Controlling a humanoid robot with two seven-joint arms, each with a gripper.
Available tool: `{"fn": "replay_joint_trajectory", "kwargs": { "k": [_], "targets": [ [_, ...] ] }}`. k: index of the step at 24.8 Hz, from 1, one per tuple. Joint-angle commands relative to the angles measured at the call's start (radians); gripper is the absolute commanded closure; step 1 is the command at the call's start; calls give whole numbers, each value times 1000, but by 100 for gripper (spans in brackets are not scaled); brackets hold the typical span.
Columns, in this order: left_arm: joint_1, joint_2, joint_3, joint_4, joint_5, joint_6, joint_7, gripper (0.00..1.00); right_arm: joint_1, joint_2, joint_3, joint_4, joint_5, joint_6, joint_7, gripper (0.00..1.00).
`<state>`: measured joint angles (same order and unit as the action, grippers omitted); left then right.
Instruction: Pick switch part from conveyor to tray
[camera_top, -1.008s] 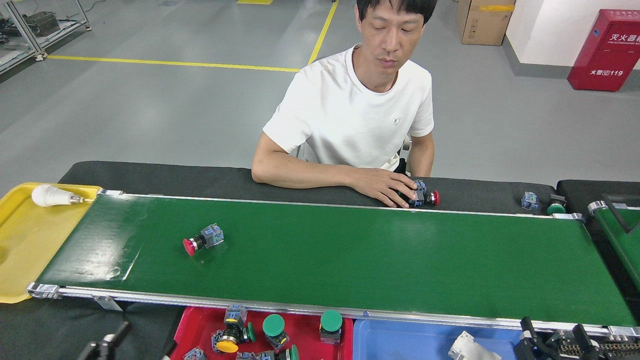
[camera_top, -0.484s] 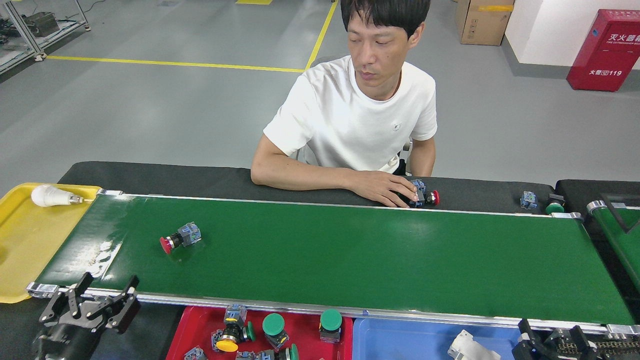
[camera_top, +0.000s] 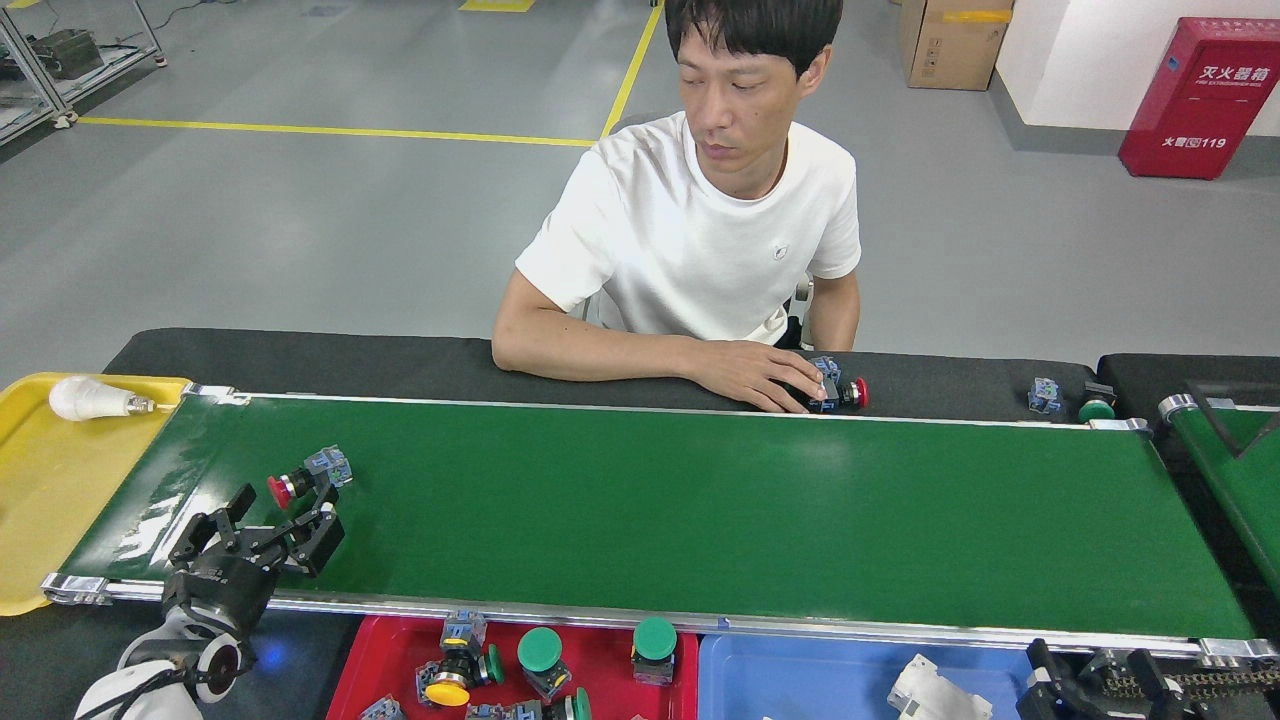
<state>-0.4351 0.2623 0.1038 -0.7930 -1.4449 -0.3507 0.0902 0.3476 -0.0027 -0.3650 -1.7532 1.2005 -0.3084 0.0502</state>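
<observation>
Left gripper (camera_top: 262, 522) is up over the near-left corner of the conveyor (camera_top: 700, 510), fingers spread wide apart with nothing between them, pointing away toward the far side. The switch part (camera_top: 308, 476), a red-capped button with a grey-blue block on the back, is lying on its side on the green belt just beyond the fingertips, close but not touching as far as I can see. Off the left end of the belt there's a yellow tray (camera_top: 50, 500) with a white light bulb (camera_top: 88, 399) lying in its far corner. Below the near rail sits a red tray (camera_top: 600, 665) holding a bunch of switches with green and yellow caps, and right beside it a blue tray (camera_top: 800, 680) with some white piece in it. Right gripper (camera_top: 1075, 680) is way over at the bottom right corner, dark and mostly cut off, so can't tell if it's spread or closed. Across the belt a person in a white t-shirt (camera_top: 700, 240) sits with a hand (camera_top: 760, 372) resting on another red-capped switch (camera_top: 835, 392) on the black surface behind the far rail. Further right on that same surface there's a green-capped switch (camera_top: 1090, 405) near the belt's end.
</observation>
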Motion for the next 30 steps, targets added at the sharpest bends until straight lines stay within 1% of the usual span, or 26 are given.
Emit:
{"fn": "replay_joint_trajectory", "kwargs": {
  "k": [1,2,4,8,9,13,15,16,18,19,21,23,26,28,30],
  "targets": [
    [-53,21,-39,41,0,33,37,1,-10,-2,1,-12,-2,-6,0,2],
    [-71,25,-59,70,0,38,52,6,-12,-2,1,-12,-2,-6,0,2],
    [-90,29,-90,112,0,33,91,39,-12,-3,3,-12,-2,-6,0,2],
    [-97,51,-162,127,3,29,100,93,-12,-5,3,-12,-2,-6,0,2],
    [-97,51,-162,127,3,27,103,95,-12,-5,3,-12,-2,-6,0,2],
    [-90,51,-161,113,12,25,123,97,-7,-3,3,-11,-2,-6,0,2],
    [-71,41,-159,61,12,22,123,97,-6,-3,1,-11,-2,-6,0,2],
    [-37,43,-154,-3,18,4,123,97,-2,-3,1,-12,-2,-6,0,2],
    [91,55,-119,-207,49,-53,117,96,-1,-3,1,-11,-2,-6,0,2],
    [144,55,-96,-281,50,-65,114,96,-1,-3,1,-11,-2,-6,0,2],
    [297,57,-44,-466,50,-109,114,95,-1,-5,0,-11,-4,-6,0,2],
    [420,55,-3,-612,50,-160,114,95,-1,-5,0,-11,-4,-6,0,2],
    [596,55,28,-792,47,-231,123,93,-1,-5,-2,-12,-4,-6,3,2],
    [699,58,22,-888,27,-252,135,92,-1,-5,-2,-14,-2,-4,3,2],
    [766,52,8,-934,-62,-252,172,92,-1,-5,-2,-14,-2,-4,3,2]
  ]
}}
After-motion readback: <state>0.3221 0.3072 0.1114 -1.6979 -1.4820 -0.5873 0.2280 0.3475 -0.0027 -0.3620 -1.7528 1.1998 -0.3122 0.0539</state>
